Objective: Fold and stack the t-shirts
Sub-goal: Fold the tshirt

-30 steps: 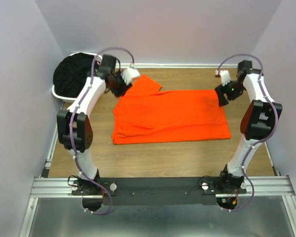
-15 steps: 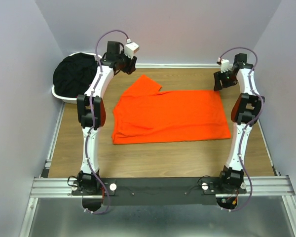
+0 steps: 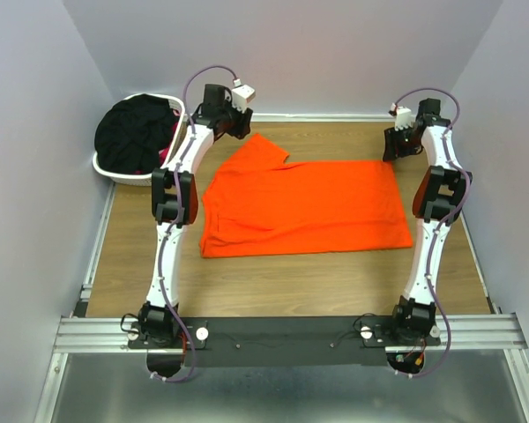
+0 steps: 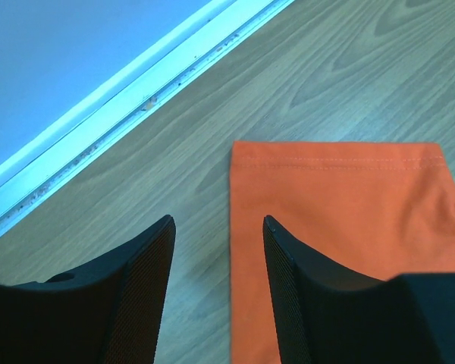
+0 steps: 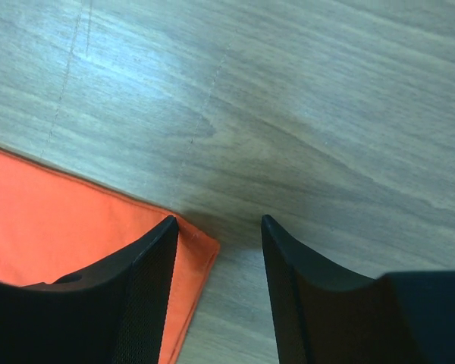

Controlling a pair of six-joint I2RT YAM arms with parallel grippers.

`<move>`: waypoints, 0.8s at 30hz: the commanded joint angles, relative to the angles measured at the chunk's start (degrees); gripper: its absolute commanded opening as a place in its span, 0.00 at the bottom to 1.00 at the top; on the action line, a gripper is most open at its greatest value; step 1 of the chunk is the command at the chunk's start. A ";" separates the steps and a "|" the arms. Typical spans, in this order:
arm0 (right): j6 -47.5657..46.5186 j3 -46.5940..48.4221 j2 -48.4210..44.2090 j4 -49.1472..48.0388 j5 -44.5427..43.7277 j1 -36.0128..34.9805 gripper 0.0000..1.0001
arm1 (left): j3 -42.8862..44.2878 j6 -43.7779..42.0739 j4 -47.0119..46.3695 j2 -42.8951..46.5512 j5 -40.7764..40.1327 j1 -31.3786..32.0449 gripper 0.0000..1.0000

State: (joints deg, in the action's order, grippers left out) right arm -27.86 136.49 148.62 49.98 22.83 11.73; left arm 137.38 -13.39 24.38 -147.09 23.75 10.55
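**Moved to the shirt's far corners**

Shifted over the last second: left gripper point(image 3: 232, 122) farther out, toward the sleeve's tip, arm stretched longer; right gripper point(image 3: 393, 145) to the far right corner of the cloth and farther out as well.

From above: orange t-shirt point(image 3: 304, 207) spread flat across the middle of the table point(image 3: 273, 282), sleeve pointing at the far edge, already folded in half lengthwise. Black t-shirts point(image 3: 130, 132) heaped in the white laundry basket point(image 3: 115, 173) off the far left corner, with a bit of pink cloth point(image 3: 164, 153) at its rim.

From the left wrist: left gripper point(image 4: 218, 224) with jaws spread, nothing pinched, bare wood between them. Orange t-shirt point(image 4: 341, 197) just beside the right-hand finger, stitched sleeve hem facing the white strip point(image 4: 136, 83) along the far edge.

From the right wrist: right gripper point(image 5: 218, 221) with jaws spread, nothing pinched. Corner of the orange t-shirt point(image 5: 76, 220) under the left-hand finger, wood beneath the gap.

Probably lining up for the next fold. Next, likely: lowering onto both far corners, pinching the cloth, carrying it evenly toward the near edge.
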 commanded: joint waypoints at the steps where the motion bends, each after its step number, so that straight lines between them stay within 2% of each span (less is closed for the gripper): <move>1: 0.79 -2.27 2.29 -0.49 1.34 -0.21 0.55 | 5.25 -1.11 1.19 -3.46 -2.82 1.67 0.60; 8: 0.70 -3.42 2.12 -0.41 1.43 -0.30 0.53 | 6.23 -1.99 4.96 -4.87 -6.08 3.43 0.64; 14: -0.09 -4.83 1.76 -0.58 1.43 -0.30 0.53 | 5.70 1.78 7.78 -6.45 -9.16 3.34 0.64; 24: 0.17 -4.83 2.38 -0.58 1.60 -0.21 0.52 | 6.67 6.62 8.84 -7.95 -11.09 2.37 0.70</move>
State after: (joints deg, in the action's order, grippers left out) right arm -27.99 134.39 148.07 46.65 23.70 11.75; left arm 142.71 -9.04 31.70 -154.43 14.35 13.45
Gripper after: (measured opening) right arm 0.527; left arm 0.700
